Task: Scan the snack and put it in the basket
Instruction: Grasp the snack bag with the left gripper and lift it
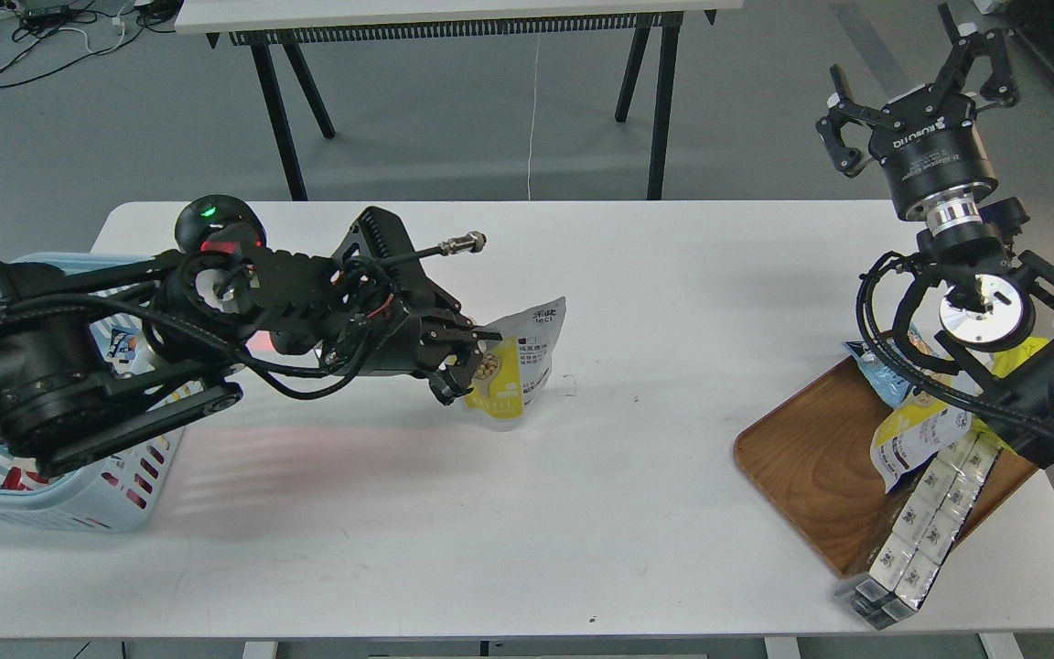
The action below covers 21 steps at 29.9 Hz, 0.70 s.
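Observation:
My left gripper is shut on a yellow and silver snack pouch and holds it above the middle of the white table. The black round scanner with a red window and green light stands behind my left arm. The light blue basket sits at the table's left edge, mostly hidden by that arm. My right gripper is open and empty, raised high beyond the table's right rear corner.
A wooden tray at the right front holds more snack pouches and a long silver multipack that overhangs the tray's edge. A second table stands behind on black legs.

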Each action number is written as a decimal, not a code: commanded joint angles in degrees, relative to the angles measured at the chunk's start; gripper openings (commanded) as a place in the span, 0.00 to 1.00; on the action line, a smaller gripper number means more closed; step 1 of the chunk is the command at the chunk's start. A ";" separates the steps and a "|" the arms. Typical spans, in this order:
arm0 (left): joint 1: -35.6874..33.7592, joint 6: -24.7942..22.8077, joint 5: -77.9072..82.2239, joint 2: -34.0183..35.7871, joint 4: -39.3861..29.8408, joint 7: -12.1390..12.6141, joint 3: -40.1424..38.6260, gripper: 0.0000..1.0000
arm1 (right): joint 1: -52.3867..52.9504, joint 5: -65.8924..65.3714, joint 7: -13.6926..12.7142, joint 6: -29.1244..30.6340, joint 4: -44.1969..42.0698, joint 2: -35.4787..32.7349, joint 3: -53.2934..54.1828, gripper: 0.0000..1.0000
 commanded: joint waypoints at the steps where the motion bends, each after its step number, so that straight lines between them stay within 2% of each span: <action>1: 0.59 0.00 -0.01 5.68 -3.63 0.05 -0.92 0.00 | 0.09 -0.01 0.00 0.00 -0.07 -0.02 0.05 1.00; 8: 0.68 0.00 -0.01 14.30 -4.61 -0.21 -2.15 0.00 | 0.09 -0.01 0.00 0.00 -0.33 0.16 -0.04 1.00; 12: 0.50 0.00 -0.01 15.19 -2.15 -3.81 -3.55 0.00 | 0.00 -0.01 0.00 0.00 -0.33 0.25 -0.04 1.00; 17: 0.50 0.00 -0.01 15.36 0.66 -5.31 -4.17 0.00 | 0.00 -0.19 0.00 0.00 -0.33 0.42 -0.13 1.00; 21: 0.33 0.00 -0.01 15.19 3.03 -8.29 -4.35 0.00 | 0.09 -0.27 0.00 0.00 -0.33 0.42 -0.13 1.00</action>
